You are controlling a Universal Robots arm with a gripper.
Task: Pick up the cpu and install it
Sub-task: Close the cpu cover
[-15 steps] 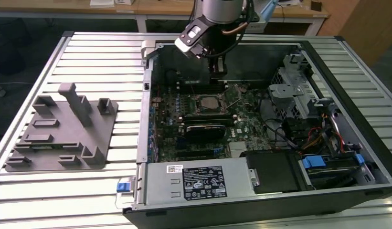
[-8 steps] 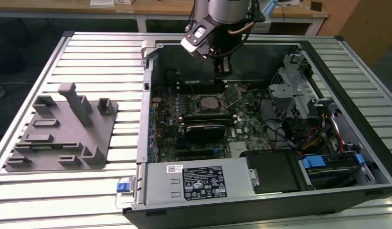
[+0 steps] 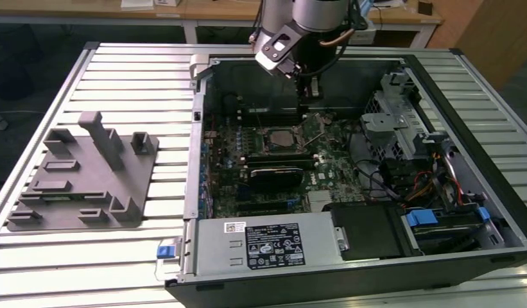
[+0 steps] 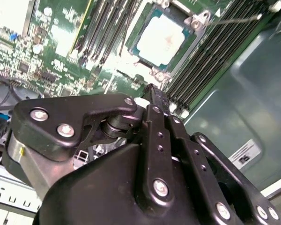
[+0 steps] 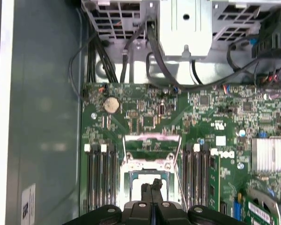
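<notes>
Jaws stand closed, the two black fingers (image 5: 151,190) pressed flat together and nothing held between them; both wrist views agree.

Finding 1, position. The cpu (image 4: 161,37) lies in its socket (image 4: 194,22) on the motherboard (image 5: 145,117), below the jaws and just ahead of their tips, clear of them and not touched. In the exterior view the cpu (image 3: 280,137) sits lower in the case (image 3: 468,128) than the jaws, which hang over the board. Judged from this, the relation that matters is vertical: chip beneath, tips above and slightly behind.

Finding 2, orientation. The cpu is square, so it has no long axis to speak of. It lies flat, its edges in line with the socket frame. Only one arm is on the job.

Finding 3, materials and shapes.
- Cpu: smooth, pale silvery metal top plate with a darker rim, thin and rigid.
- Socket: bright metal frame with screw heads at the corners.
- Memory slots (image 4: 210,51): long black plastic channels on both sides of the socket.
- Motherboard: green, densely populated.
- Case: dull grey sheet metal.
- Fixture plate (image 3: 83,186): grey moulded blocks, well apart from the jaws, outside the case on the ribbed metal table (image 3: 126,77).
</notes>
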